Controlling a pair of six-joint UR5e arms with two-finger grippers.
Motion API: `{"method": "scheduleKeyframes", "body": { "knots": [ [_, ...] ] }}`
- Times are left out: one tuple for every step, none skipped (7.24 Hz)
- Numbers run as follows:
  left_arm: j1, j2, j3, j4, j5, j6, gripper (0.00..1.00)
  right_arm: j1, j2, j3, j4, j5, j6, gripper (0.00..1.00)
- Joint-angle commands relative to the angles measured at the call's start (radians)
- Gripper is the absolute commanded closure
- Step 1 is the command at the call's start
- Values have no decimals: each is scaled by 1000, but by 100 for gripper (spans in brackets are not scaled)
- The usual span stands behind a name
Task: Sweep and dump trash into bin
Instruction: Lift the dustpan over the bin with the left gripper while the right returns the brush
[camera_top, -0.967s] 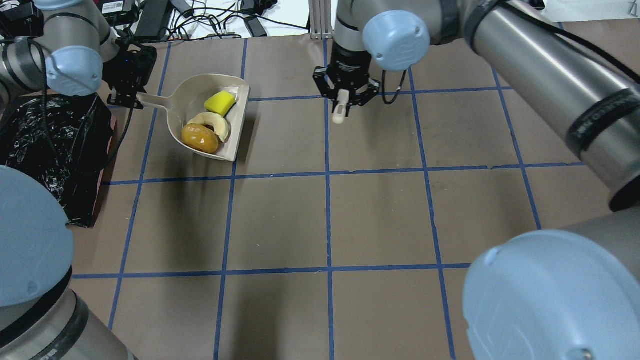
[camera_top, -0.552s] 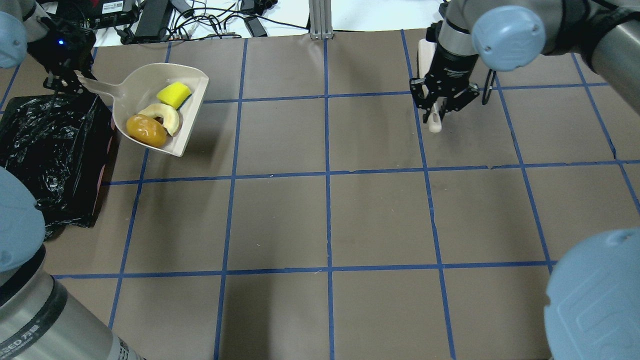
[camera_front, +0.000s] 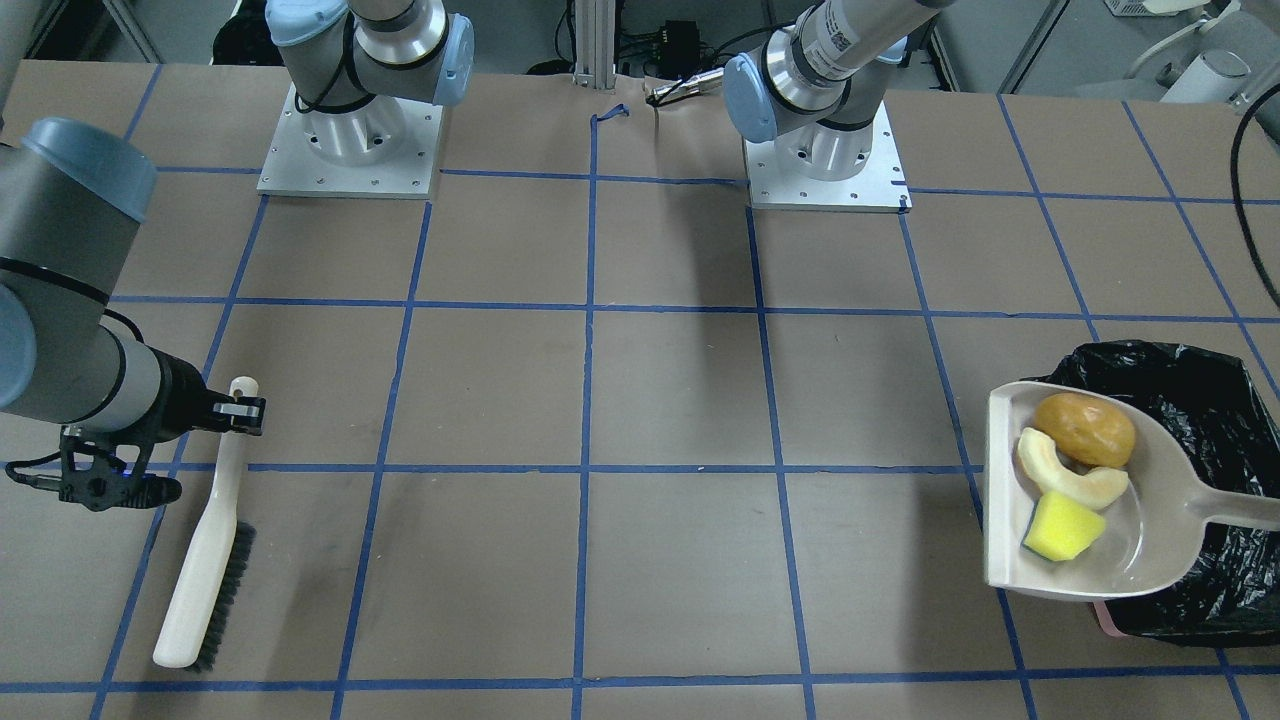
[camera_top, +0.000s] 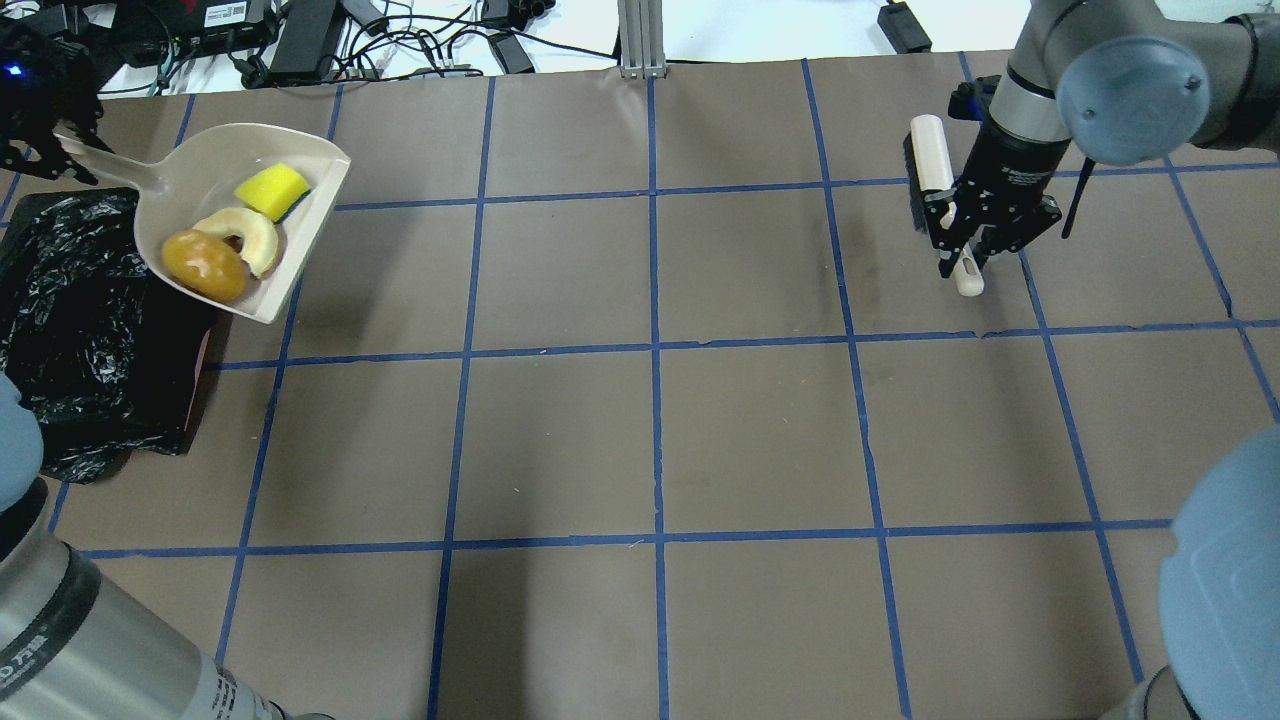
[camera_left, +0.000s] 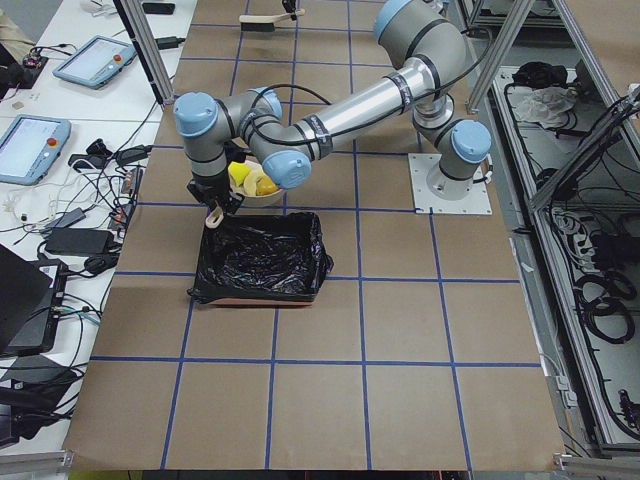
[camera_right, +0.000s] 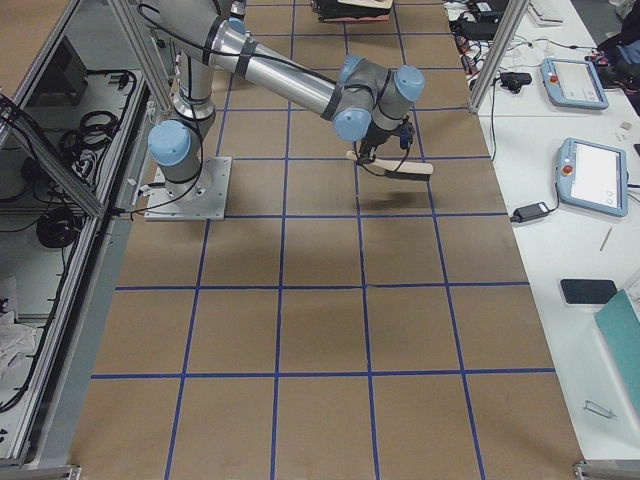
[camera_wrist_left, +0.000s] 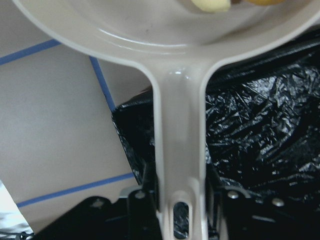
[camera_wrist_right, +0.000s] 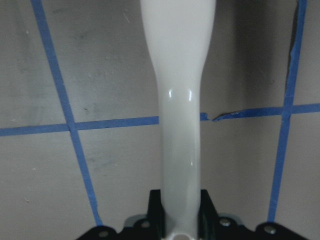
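My left gripper (camera_top: 58, 150) is shut on the handle of a beige dustpan (camera_top: 200, 170) and holds it level over the right edge of the bin (camera_top: 80, 330), a black-bagged container with a pink edge. In the pan lie a yellow wedge (camera_top: 272, 191), a pale crescent slice (camera_top: 250, 235) and a golden-brown lump (camera_top: 204, 265). The left wrist view shows the pan's handle (camera_wrist_left: 180, 140) over the black bag (camera_wrist_left: 260, 130). My right gripper (camera_top: 975, 245) is shut on the handle of a cream brush (camera_top: 930, 150) at the far right. I cannot tell whether the brush touches the table.
Brown paper with a blue tape grid covers the table (camera_top: 660, 440). Cables and power bricks (camera_top: 330, 30) lie past its far edge, and a metal post (camera_top: 640, 35) stands there. In the front-facing view the brush (camera_front: 205, 540) is at the left and the bin (camera_front: 1200, 400) at the right.
My left arm has carried the dustpan with the three pieces leftward to the bin's edge. My right arm has carried the brush to the right, away from the middle.
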Motion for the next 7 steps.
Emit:
{"method": "scheduleKeyframes", "body": {
  "knots": [
    [64,1,28,3,4,150,100,-55,-3,43,-20,-39,-98,100],
    [86,-15,49,22,6,221,100,-67,-3,60,-28,-43,-98,100],
    [106,-26,52,41,6,287,100,-81,-3,74,-49,-55,-132,100],
    [107,-31,54,78,25,325,100,-85,-3,95,-71,-64,-146,100],
    [109,-35,55,100,42,354,100,-88,-3,105,-91,-66,-146,100],
    [110,-40,63,101,50,373,100,-89,-3,105,-94,-95,-146,100],
    [110,-44,83,105,52,379,100,-89,-3,105,-105,-96,-146,100]
  ]
}}
